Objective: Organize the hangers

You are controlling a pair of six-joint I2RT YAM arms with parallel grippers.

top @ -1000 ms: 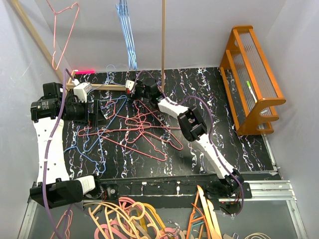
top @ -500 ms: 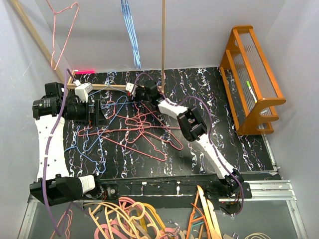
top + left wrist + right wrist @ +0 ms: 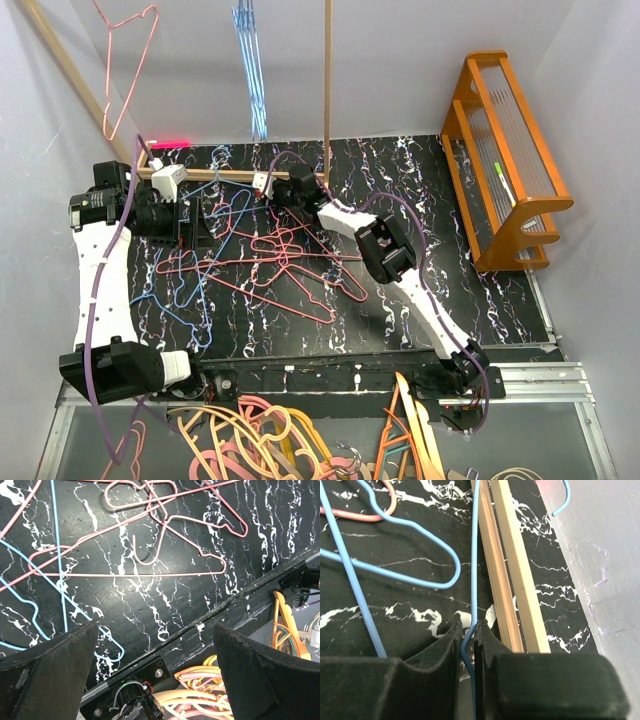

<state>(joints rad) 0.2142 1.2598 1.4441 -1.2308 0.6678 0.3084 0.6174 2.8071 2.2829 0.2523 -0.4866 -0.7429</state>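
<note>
Pinching a blue hanger (image 3: 474, 555) wire, the right gripper (image 3: 468, 628) sits closed — left gripper (image 3: 156, 627) spread wide.

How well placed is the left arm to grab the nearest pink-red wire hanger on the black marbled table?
Probably yes. The left gripper is open and empty, with the pink-red wire hanger lying right ahead. A light blue wire hanger crosses one end and may drag along.

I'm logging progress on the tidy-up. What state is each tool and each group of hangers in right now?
left tool, open, holding nothing.
right tool, shut on a blue hanger.
blue bunch, hanging at the back.
pink hanger, hanging up, top left.
table pile, tangled, lying flat.
</note>
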